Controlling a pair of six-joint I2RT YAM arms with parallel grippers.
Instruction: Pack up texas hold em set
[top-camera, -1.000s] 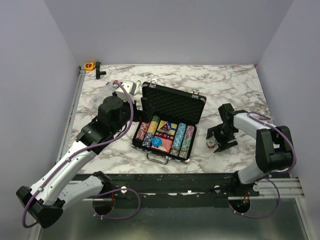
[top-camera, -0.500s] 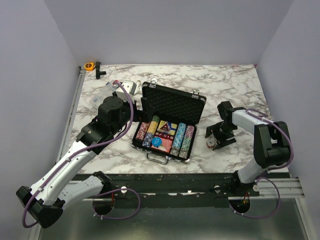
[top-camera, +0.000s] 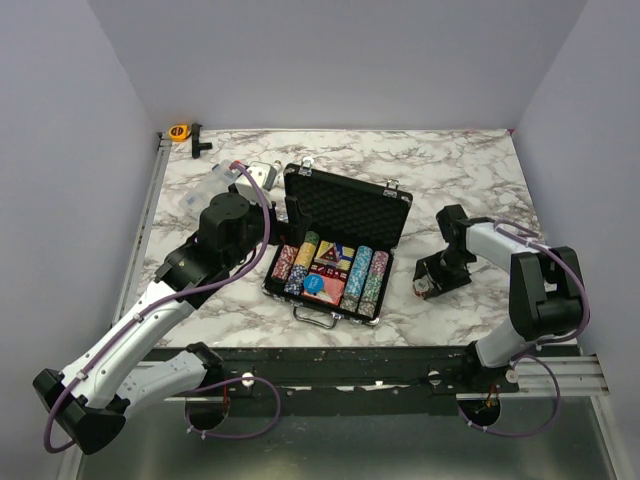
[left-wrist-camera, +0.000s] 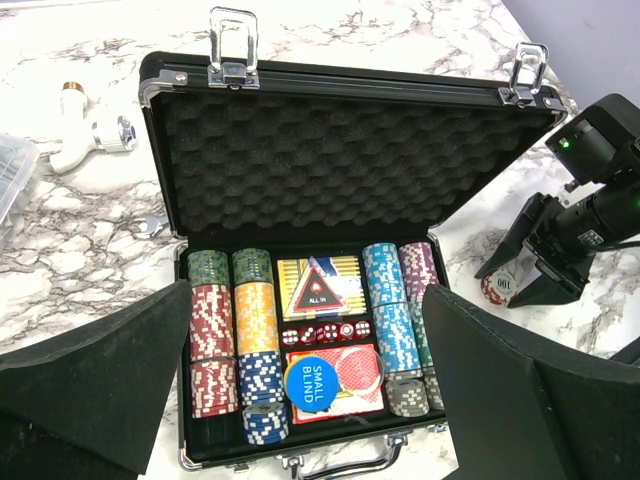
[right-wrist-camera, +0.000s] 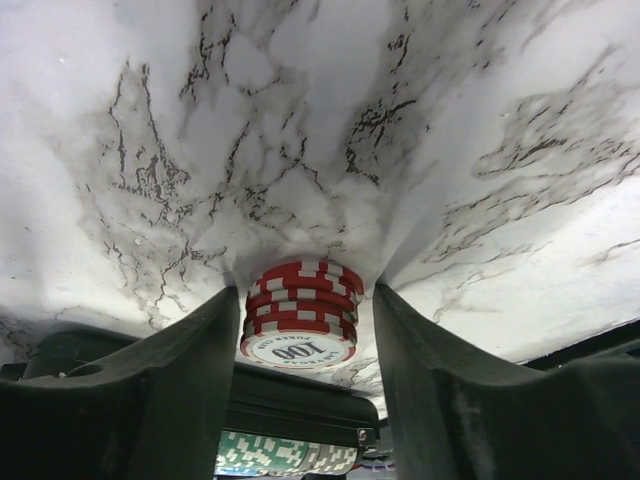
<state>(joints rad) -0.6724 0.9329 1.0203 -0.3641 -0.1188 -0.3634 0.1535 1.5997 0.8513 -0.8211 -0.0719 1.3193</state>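
Non-game stuff here: the whole setup sits on a white marble-look table with grey veins, and a metal rail runs down its left edge. Way back in the far left corner there's an orange tape measure, with some small black part just beside it, can't tell what. Closer in on the left is a clear plastic compartment box, and near it a white pipe fitting with a brass end. There's also a tiny metal bit lying nearby.
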